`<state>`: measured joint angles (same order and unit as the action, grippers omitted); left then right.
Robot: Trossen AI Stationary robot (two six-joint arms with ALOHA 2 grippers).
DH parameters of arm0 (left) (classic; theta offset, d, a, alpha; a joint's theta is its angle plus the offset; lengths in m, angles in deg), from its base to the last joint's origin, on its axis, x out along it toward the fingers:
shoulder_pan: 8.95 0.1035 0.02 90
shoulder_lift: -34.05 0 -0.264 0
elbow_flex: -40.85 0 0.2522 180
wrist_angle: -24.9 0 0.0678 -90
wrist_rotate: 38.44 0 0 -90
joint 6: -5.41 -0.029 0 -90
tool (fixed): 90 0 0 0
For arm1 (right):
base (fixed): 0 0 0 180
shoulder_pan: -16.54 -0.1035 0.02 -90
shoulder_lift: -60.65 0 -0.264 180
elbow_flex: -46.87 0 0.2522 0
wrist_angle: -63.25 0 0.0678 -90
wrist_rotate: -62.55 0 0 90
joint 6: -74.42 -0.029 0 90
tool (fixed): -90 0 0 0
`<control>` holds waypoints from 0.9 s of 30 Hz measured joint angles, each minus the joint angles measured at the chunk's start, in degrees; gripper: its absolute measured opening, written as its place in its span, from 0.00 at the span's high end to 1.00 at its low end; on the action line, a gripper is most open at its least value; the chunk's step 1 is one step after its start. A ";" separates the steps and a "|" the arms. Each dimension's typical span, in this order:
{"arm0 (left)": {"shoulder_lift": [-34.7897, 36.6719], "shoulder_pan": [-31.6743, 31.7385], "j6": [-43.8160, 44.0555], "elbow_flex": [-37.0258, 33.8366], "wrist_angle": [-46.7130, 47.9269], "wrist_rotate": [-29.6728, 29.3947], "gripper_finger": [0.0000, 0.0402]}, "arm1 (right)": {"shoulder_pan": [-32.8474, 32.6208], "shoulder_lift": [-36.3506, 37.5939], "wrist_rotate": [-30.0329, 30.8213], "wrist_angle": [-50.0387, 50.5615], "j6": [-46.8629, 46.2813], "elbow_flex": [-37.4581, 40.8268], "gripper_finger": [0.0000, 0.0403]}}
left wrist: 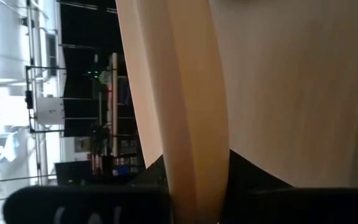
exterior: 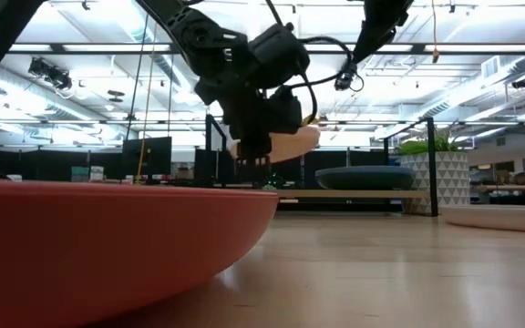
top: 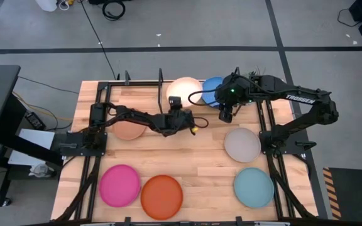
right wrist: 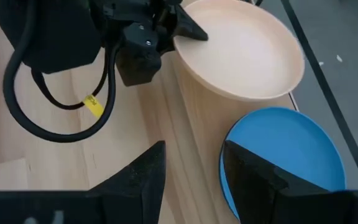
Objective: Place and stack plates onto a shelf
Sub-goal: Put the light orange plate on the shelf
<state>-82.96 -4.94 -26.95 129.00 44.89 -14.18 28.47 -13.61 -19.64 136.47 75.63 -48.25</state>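
My left gripper (top: 180,108) reaches across the table's middle toward the far edge and is shut on the cream plate (top: 185,90). That plate floats above the wood in front of the shelf (top: 144,80), whose black posts (exterior: 431,164) rise over a pale base. My right gripper (right wrist: 194,180) hangs open over the table beside the blue plate (right wrist: 284,155), which lies flat at the far edge, right of the cream one. The tan plate (top: 129,129) lies under my left arm. The blue plate shows in the high view. My left gripper pinches the cream plate's near rim (right wrist: 182,53) between its two fingers, one finger (right wrist: 188,30) lying on the upper face. The fingers come roughly level from the table's near side. The plate is lifted clear (exterior: 285,144), close to level, with its far side reaching toward the shelf.
The grey plate (top: 242,144) and the light teal plate (top: 253,187) lie on the right, the magenta plate (top: 120,185) and the orange plate (top: 162,196) near the front. A potted plant (exterior: 436,173) stands by the shelf. Bare wood shows in the table's middle.
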 joint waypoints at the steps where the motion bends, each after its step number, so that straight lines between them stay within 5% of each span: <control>1: 0.00 -0.02 0.77 0.00 0.89 0.21 0.84 | 0.00 0.00 0.00 -0.04 0.00 0.00 0.59; 16: 1.42 -0.88 12.42 -0.02 10.07 15.49 0.60 | 0.02 0.00 -0.35 -0.63 -0.07 0.02 0.59; 27: 8.73 -0.76 16.87 -0.02 13.28 26.81 0.59 | -1.19 -0.02 -0.42 -0.64 -0.05 0.02 0.59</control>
<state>-74.23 -5.70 -10.08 128.98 58.17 12.63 27.28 -13.63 -20.06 135.83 75.58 -48.23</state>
